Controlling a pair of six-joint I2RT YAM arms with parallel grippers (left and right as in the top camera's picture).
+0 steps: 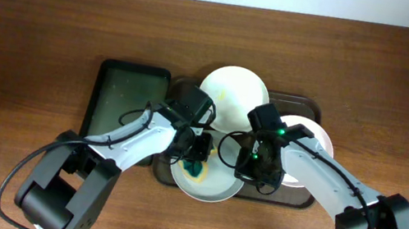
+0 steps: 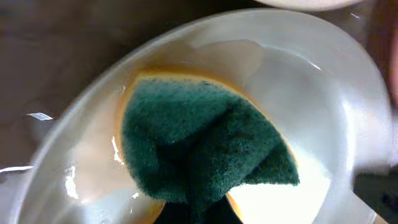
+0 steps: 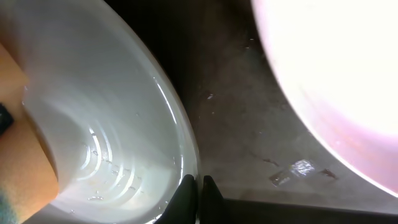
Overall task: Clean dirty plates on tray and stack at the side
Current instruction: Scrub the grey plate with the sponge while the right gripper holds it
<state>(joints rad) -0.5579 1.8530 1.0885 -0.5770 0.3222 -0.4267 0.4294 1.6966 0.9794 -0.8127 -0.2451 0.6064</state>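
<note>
A sponge rests on the plate; greenish tray nearby.

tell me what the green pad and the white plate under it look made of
Dark green scouring pad: coarse, fibrous, matte abrasive fleece on an orange-yellow sponge backing, probably foam. Round white plate: smooth and glossy, with sharp highlights; glazed ceramic or hard plastic, can't tell which.

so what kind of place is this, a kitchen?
Likely a lab bench mock-up, not a kitchen: bare wooden table, plates on a brown tray, a green sponge, no sink in view.
</note>
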